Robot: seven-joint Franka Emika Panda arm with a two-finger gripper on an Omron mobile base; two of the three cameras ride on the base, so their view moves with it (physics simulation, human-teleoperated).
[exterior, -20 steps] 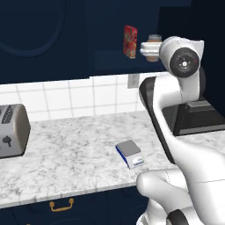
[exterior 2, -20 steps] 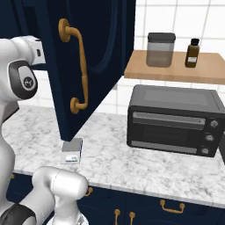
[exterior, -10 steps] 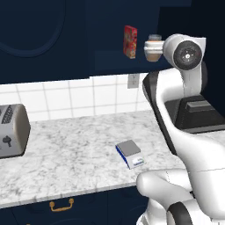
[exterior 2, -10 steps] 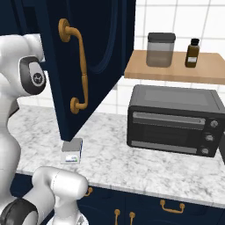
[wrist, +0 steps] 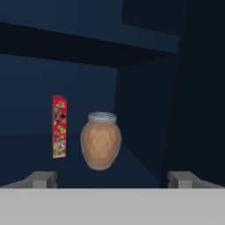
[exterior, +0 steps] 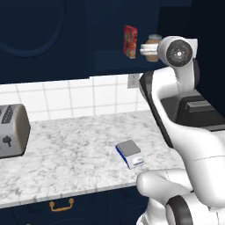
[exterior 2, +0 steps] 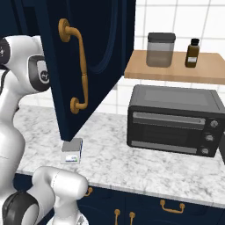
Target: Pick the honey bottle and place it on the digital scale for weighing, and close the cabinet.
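Observation:
The honey bottle (wrist: 101,140), an amber jar with a pale lid, stands on the shelf inside the open cabinet (exterior: 110,61). It lies straight ahead of my gripper (wrist: 113,180), between the lines of the two fingertips (wrist: 41,179) but farther in. The gripper is open and empty. In the left base view the honey bottle (exterior: 152,47) shows just left of my wrist. The cabinet door (exterior 2: 94,52) stands swung out, its brass handle (exterior 2: 78,66) facing the right base camera. The digital scale (exterior: 131,154) sits on the marble counter below, also seen as the digital scale (exterior 2: 71,151) under the door.
A tall red printed box (wrist: 59,126) stands left of the bottle on the same shelf. A chrome toaster (exterior: 11,130) sits at the counter's left. A black toaster oven (exterior 2: 173,121) sits at the right, under a wooden shelf (exterior 2: 176,68) carrying a canister and a small bottle.
My wrist has turned and shifted slightly left at shelf height, toward the cabinet opening. The honey bottle, scale and door have not moved.

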